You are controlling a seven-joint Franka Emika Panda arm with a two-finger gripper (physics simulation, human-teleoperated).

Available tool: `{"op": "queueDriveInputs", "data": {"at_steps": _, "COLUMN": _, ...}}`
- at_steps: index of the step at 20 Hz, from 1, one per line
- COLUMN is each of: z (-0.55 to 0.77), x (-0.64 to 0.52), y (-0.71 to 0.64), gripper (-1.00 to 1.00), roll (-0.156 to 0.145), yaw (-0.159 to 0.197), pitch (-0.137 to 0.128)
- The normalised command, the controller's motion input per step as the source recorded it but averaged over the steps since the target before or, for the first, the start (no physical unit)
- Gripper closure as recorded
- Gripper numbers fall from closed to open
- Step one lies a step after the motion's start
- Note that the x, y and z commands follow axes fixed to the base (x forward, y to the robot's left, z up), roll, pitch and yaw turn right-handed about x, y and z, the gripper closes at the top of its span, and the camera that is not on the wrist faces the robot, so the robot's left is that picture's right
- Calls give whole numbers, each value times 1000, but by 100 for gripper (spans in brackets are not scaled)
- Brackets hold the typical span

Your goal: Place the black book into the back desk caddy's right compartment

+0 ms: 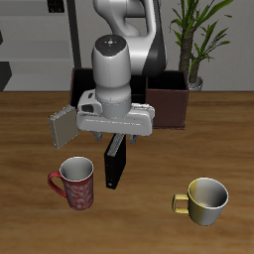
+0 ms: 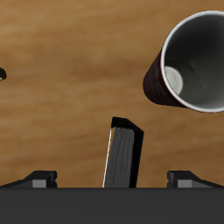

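Observation:
The black book stands upright on the table, a little in front of the arm. My gripper hangs right above its top edge, open, with a finger on either side and not touching it. In the wrist view the book rises between the two widely spread fingertips. The back desk caddy, a dark reddish-brown box, sits farther back, partly hidden by the arm. Its compartments partly show.
A red mug stands close beside the book, nearer the front edge; it also shows in the wrist view. A gold mug stands near the front. A small grey book leans farther back. A potted plant stands behind the caddy.

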Motion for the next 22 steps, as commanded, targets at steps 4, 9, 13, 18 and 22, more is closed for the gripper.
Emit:
{"op": "queueDriveInputs", "data": {"at_steps": 4, "z": -129, "x": 28, "y": 11, "gripper": -100, "roll": 10, "yaw": 3, "pitch": 8}}
{"op": "queueDriveInputs", "data": {"at_steps": 9, "z": -153, "x": 14, "y": -57, "gripper": -100, "roll": -8, "yaw": -15, "pitch": 11}}
{"op": "queueDriveInputs", "data": {"at_steps": 13, "z": -128, "x": 40, "y": -33, "gripper": -100, "roll": 0, "yaw": -19, "pitch": 15}}
{"op": "queueDriveInputs", "data": {"at_steps": 18, "z": -127, "x": 18, "y": -101, "gripper": -100, "roll": -15, "yaw": -20, "pitch": 11}}
{"op": "queueDriveInputs", "data": {"at_steps": 22, "z": -81, "x": 70, "y": 13, "gripper": 100, "roll": 14, "yaw": -3, "pitch": 11}}
